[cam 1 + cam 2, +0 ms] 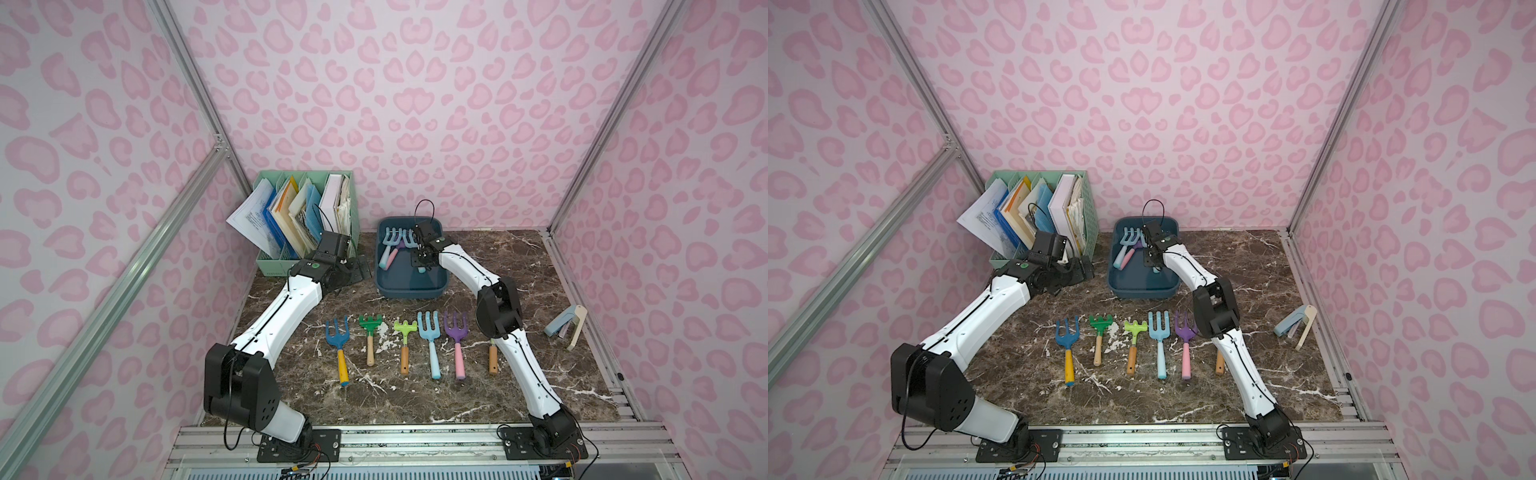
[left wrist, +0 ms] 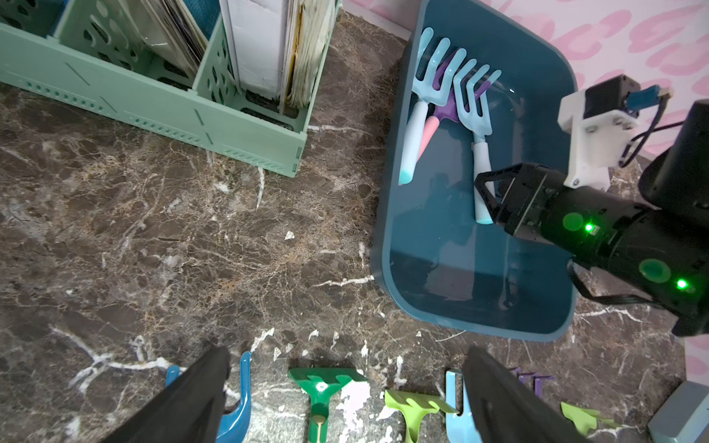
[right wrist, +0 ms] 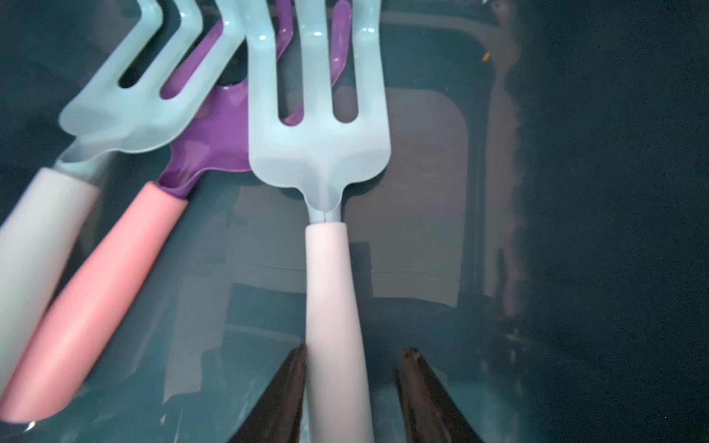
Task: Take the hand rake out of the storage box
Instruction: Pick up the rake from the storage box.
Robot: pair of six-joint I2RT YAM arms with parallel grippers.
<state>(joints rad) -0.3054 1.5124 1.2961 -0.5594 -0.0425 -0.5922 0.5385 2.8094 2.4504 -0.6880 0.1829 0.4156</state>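
Note:
The dark teal storage box (image 1: 409,293) (image 1: 1142,293) stands at the back of the marble table. Three hand rakes lie in it. One is light blue with a pale handle (image 3: 318,153) (image 2: 474,111). Beside it are another light blue one (image 2: 433,76) and a purple one with a pink handle (image 2: 427,132). My right gripper (image 3: 356,349) (image 1: 420,262) is down inside the box, open. Its jaws straddle the pale handle: one finger touches it, the other stands a little apart. My left gripper (image 2: 347,349) (image 1: 357,268) hangs wide open over the table between the box and the file rack, holding nothing.
A mint-green file rack (image 1: 282,266) full of papers stands at the back left. In front of the box lies a row of rakes: dark blue (image 1: 337,338), green (image 1: 370,326), lime (image 1: 405,332), light blue (image 1: 430,332), purple (image 1: 456,332). A stapler (image 1: 567,326) lies at the right edge.

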